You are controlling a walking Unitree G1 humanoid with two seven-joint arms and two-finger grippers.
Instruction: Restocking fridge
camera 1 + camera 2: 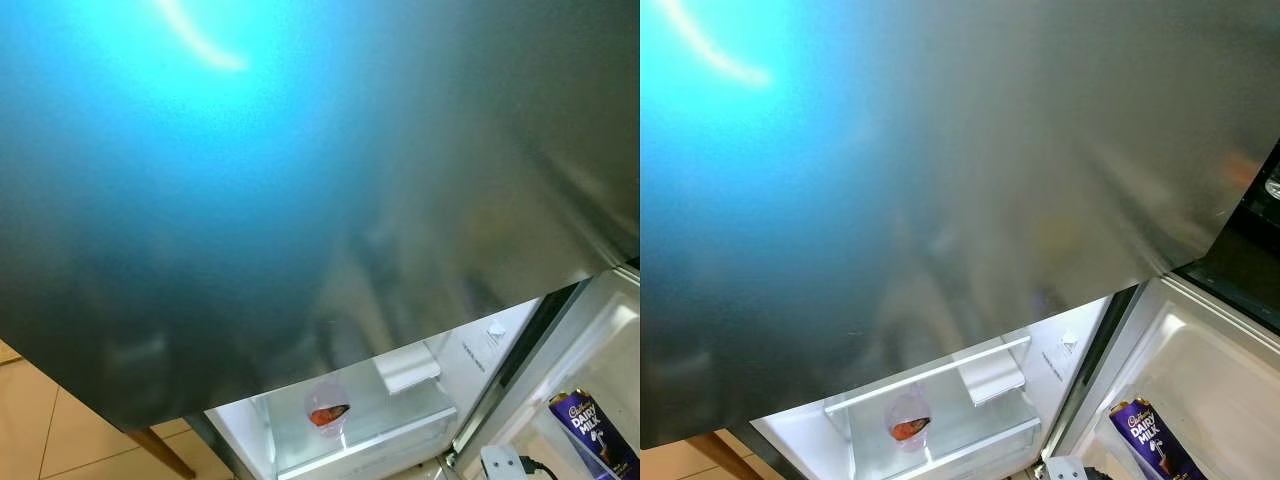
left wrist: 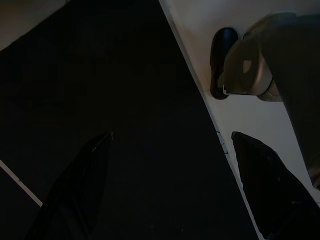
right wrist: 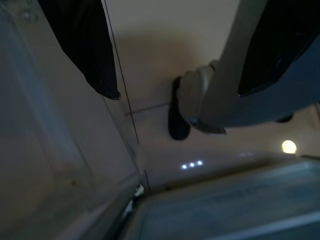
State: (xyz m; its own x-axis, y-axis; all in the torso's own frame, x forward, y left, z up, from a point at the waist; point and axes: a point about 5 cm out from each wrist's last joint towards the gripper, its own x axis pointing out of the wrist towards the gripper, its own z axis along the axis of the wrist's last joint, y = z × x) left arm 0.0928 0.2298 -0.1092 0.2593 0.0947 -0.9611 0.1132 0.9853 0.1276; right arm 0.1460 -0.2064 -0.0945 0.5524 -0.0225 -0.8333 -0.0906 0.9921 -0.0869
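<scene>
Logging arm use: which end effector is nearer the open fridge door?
Right. The right end effector hangs open beside the open fridge door; the left end effector hangs open over a dark surface.

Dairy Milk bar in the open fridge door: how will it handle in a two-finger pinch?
The Dairy Milk bar looks flat and thin, so probably light and stiff, though apt to snap if bent. Its glossy purple wrapper may be slippery. It stands leaning in the door shelf, so a nudge could tip it.
</scene>
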